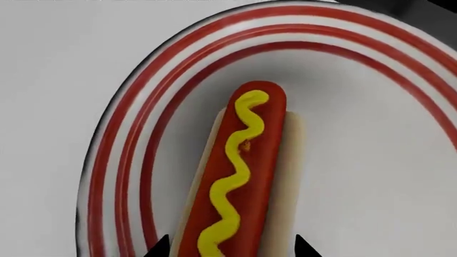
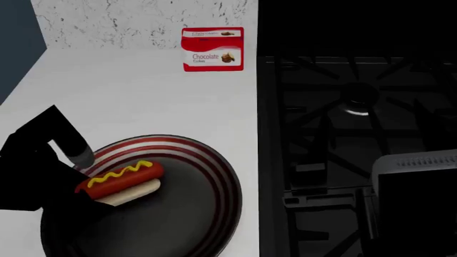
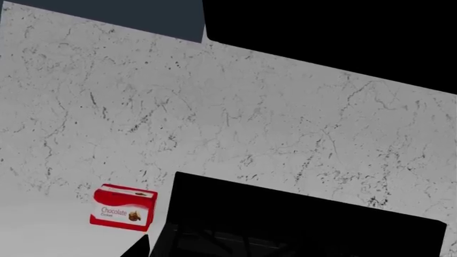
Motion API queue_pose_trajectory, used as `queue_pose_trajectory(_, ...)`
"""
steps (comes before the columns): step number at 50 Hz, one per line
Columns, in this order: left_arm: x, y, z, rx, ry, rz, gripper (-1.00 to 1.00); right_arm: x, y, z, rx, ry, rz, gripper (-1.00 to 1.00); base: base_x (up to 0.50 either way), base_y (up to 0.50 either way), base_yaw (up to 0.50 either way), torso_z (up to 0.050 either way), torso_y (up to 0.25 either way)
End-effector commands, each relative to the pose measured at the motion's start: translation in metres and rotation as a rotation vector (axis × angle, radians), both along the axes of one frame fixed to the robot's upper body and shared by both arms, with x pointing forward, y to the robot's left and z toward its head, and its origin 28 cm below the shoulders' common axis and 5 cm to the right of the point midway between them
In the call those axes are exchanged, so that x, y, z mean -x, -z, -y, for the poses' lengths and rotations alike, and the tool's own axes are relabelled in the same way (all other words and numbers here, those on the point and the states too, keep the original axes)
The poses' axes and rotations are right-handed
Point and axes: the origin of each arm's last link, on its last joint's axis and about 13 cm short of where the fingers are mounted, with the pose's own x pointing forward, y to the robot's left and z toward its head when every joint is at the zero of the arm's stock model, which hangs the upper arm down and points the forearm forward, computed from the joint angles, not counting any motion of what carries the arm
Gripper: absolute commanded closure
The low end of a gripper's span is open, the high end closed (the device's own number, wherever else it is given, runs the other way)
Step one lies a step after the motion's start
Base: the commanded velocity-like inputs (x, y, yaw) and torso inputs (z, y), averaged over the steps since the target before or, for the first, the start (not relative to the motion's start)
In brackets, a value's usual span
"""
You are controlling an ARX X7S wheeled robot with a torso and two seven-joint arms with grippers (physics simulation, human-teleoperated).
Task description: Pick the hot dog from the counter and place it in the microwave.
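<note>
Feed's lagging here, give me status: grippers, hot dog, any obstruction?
Left gripper open, fingers straddling the hot dog. Hot dog on striped plate, not lifted. Right gripper idle, state unclear. Nothing blocking.

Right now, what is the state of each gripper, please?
Left gripper: open, fingertips on either side of the red sausage in its pale bun, not closed on it.
Right gripper: cannot be told; only one dark tip shows.

A red-and-white chocolate box (image 3: 123,214) stands before the veined marble wall (image 3: 250,123), beside the black stovetop (image 3: 300,225).

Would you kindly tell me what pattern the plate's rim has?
The plate has concentric red rings around its rim, clearest in the left wrist view.
</note>
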Motion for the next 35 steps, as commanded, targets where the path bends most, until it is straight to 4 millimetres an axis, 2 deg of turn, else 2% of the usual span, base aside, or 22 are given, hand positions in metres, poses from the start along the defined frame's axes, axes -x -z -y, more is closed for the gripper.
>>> queue_pose_trajectory(1,0.001,0.001,0.005,0.037,0.008,-0.010,1.00,-0.001,0.001,-0.001,0.001,-0.002,-0.001,-1.00,0.00,0.00,0.00,0.000,0.000)
queue_pose_trajectory(18,0.006,-0.032,0.004,0.129,0.012,0.094,1.00,0.000,-0.003,-0.001,-0.001,-0.006,0.010,-1.00,0.00,0.00,0.00,0.000,0.000)
queue_pose_trajectory(26,0.015,-0.050,0.007,0.292,-0.056,0.258,1.00,0.000,-0.005,-0.002,-0.005,-0.011,0.015,-1.00,0.00,0.00,0.00,0.000,0.000)
queue_pose_trajectory(35,0.023,-0.058,0.014,0.421,-0.142,0.431,1.00,0.001,-0.006,-0.002,-0.010,-0.011,0.021,-1.00,0.00,0.00,0.00,0.000,0.000)
